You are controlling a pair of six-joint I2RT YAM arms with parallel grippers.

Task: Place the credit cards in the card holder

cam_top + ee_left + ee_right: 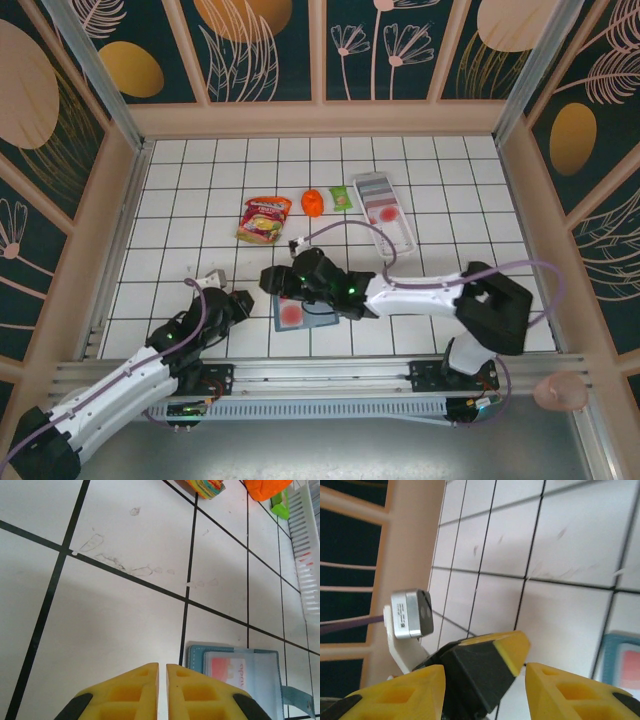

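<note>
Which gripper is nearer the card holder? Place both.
Right. The right gripper hovers over the card holder, at its far-left corner; the left gripper sits just off its left edge.

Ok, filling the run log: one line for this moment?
left gripper slightly open, empty | right gripper open, beside wallet | wallet open, card in it

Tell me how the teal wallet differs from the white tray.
The wallet is dark teal, while the tray is white. The wallet is roughly square, the tray long and narrow. The wallet lies toward the near edge, the tray farther back and to the right. Both lie flat on the tiled table, and each shows something pale with a red mark inside it.
</note>
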